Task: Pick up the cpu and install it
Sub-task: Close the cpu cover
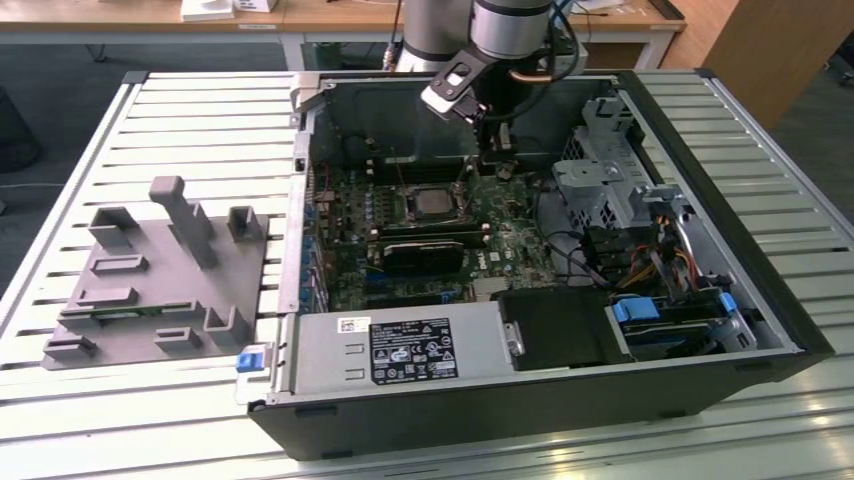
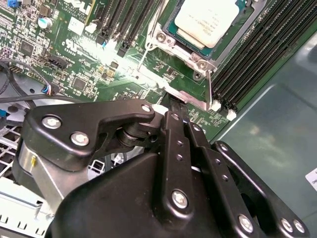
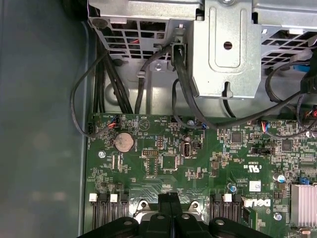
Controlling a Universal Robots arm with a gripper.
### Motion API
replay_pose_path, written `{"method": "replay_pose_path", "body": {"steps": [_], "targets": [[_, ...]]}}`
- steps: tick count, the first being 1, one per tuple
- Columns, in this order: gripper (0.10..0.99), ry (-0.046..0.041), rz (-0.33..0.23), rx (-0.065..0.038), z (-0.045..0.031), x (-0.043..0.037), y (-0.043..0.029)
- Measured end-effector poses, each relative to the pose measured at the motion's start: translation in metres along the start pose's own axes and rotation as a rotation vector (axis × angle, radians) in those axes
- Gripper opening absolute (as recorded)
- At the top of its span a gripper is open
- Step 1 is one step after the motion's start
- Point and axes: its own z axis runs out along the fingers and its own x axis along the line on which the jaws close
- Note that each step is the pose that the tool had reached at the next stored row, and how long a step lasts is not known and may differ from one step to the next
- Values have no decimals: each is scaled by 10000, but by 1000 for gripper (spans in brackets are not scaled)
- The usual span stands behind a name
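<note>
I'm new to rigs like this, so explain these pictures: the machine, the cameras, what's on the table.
A robot arm reaches into an open computer case lying on a slatted table. One camera watches from off the arm; two ride near its wrist, looking at the green circuit board. A grey plastic fixture stands on the table, at the exterior view's left of the case. The end effector is shut, holding nothing, close by the socket. The cpu sits in that socket.

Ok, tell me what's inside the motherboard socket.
The cpu lies inside the socket, its silvery top showing. Whatever is beneath it is covered, so its seating cannot be judged.
</note>
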Motion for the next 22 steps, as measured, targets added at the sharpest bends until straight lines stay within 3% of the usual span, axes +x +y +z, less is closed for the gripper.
{"method": "replay_pose_path", "body": {"steps": [22], "targets": [[106, 3, 0, 0, -1, 1, -60]]}}
